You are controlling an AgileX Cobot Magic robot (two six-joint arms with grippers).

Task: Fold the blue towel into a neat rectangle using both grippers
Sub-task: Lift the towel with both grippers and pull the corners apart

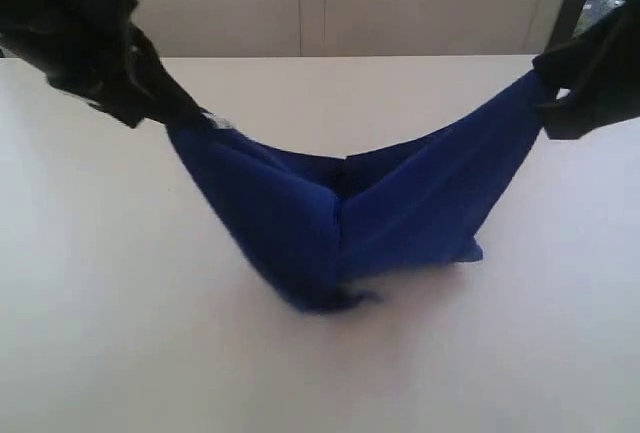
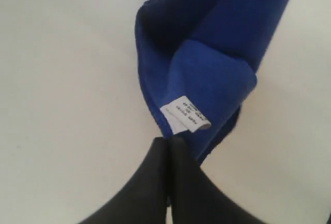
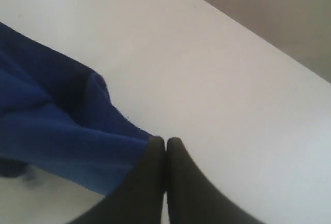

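The blue towel hangs between my two grippers like a sling, its sagging middle clear of the white table. My left gripper is shut on the towel's left corner, held above the table. In the left wrist view the small white tag shows just beyond the closed fingertips, with the blue towel stretching away. My right gripper is shut on the right corner, also raised. In the right wrist view the blue towel runs off from the closed fingertips.
The white table's far edge runs across the back, with beige wall panels behind it. A dark loose end of the towel swings in the air at the bottom of the sag.
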